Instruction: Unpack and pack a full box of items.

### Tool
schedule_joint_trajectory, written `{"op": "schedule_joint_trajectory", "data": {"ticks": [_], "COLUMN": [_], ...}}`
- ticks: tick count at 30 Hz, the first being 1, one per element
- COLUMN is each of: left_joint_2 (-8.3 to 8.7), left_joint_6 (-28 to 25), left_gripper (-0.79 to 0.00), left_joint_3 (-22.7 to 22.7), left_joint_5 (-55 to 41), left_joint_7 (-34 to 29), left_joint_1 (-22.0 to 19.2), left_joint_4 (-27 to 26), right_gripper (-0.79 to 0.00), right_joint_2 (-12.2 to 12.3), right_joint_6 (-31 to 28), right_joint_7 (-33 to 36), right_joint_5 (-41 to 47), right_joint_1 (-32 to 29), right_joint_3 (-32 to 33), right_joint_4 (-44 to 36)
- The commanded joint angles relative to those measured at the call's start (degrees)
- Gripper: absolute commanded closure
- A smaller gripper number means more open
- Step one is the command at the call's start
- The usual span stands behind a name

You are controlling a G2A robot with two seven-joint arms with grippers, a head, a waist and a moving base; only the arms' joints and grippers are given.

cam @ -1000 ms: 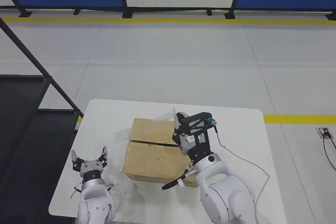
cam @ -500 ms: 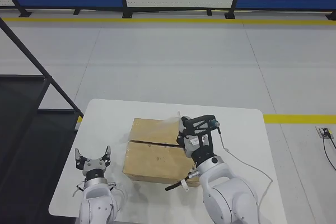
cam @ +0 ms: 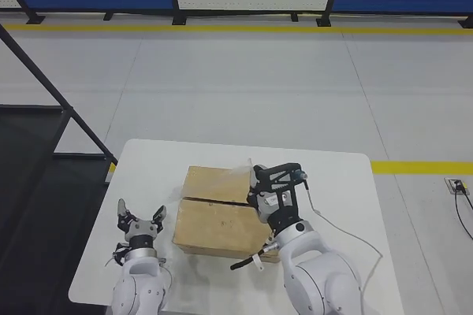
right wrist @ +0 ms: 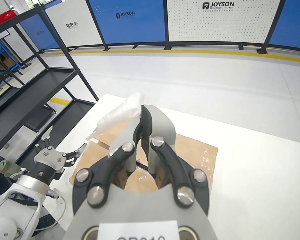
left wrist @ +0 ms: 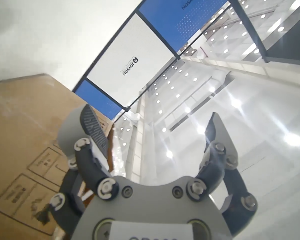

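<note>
Left gripper (cam: 140, 214): spread open, nearer the box (cam: 213, 227), at its 9 o'clock.
Right gripper (right wrist: 141, 116): still clenched on plastic film (right wrist: 120, 116).
Meaning: unpacking barely begun.

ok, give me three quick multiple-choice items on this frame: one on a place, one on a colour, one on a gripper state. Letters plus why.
1. Where is the left gripper relative to the cardboard box?
A) above its top
B) inside it
C) beside it, over the table

2. What colour is the table?
A) white
B) black
C) blue

3. What state is the right gripper in?
A) open and empty
B) shut on a white plastic film
C) shut on a bottle

Answers:
1 C: the top view shows it off the box's side edge, not over the flaps.
2 A: the bare tabletop around the box is white.
3 B: the right wrist view shows the fingers pinched together on the film, above the box.
</note>
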Motion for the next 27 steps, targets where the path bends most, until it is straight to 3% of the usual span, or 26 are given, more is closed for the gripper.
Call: {"op": "schedule_joint_trajectory", "data": {"ticks": [1,4,8,15,18,19,27], "left_joint_2": [-0.16,-0.15,0.21,0.61,0.58,0.34,0.34], "left_joint_6": [-0.67,-2.27,-8.62,-6.16,-3.2,-1.7,-1.7], "left_gripper": [-0.785,-0.785,-0.785,-0.785,-0.785,-0.785,-0.785], "left_joint_3": [-0.72,-2.67,-2.39,-1.75,-1.75,-1.06,-1.06], "left_joint_5": [-4.7,-6.97,16.39,39.54,39.57,34.71,34.71], "left_joint_7": [-0.72,-1.49,4.08,8.24,8.04,8.04,8.04], "left_joint_1": [0.35,0.94,0.62,2.93,5.13,5.84,5.84], "left_joint_4": [-0.94,-2.11,1.5,-1.59,-6.0,-8.34,-8.34], "right_gripper": [0.0,0.0,0.0,0.0,0.0,0.0,0.0], "right_joint_2": [-0.06,-0.16,-0.3,-0.57,-0.67,-0.7,-0.76], "right_joint_6": [-0.04,-0.28,-0.57,-1.17,-1.48,-1.59,-3.15], "right_joint_7": [-0.22,-0.39,-0.69,-0.99,-1.14,-1.24,-1.4], "right_joint_5": [-0.15,-0.04,0.34,0.88,1.17,1.24,1.06], "right_joint_1": [-0.03,-0.07,0.13,0.87,1.03,1.11,1.6], "right_joint_3": [-0.05,-0.02,0.13,0.31,0.43,0.46,0.26], "right_joint_4": [0.06,0.08,0.42,1.05,1.32,1.42,1.95]}}
